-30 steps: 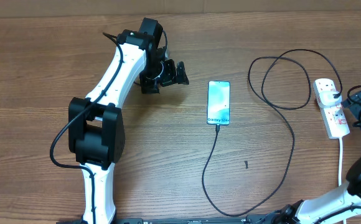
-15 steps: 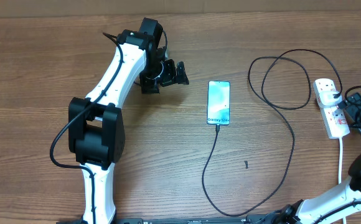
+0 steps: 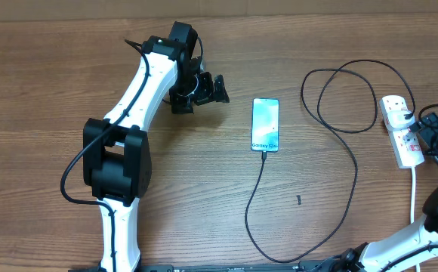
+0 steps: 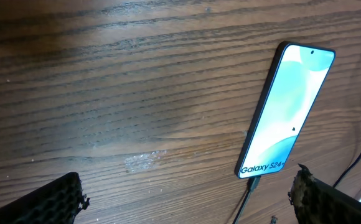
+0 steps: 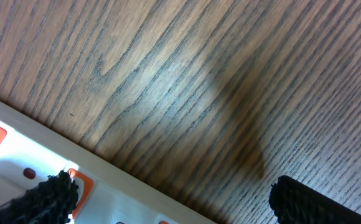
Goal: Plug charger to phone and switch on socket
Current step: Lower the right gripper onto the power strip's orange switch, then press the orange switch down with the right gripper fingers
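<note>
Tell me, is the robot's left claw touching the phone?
Apart. The overhead view shows a strip of bare table between the open left gripper and the phone, which lies flat on its own.

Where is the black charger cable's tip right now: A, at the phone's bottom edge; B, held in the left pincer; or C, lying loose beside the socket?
A: the charger ends right at the bottom edge of the phone, under the Galaxy lettering.

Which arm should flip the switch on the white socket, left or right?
Right. Its open right gripper sits beside the socket. The left gripper is far off, beyond the phone, where the charger already looks plugged in.
</note>
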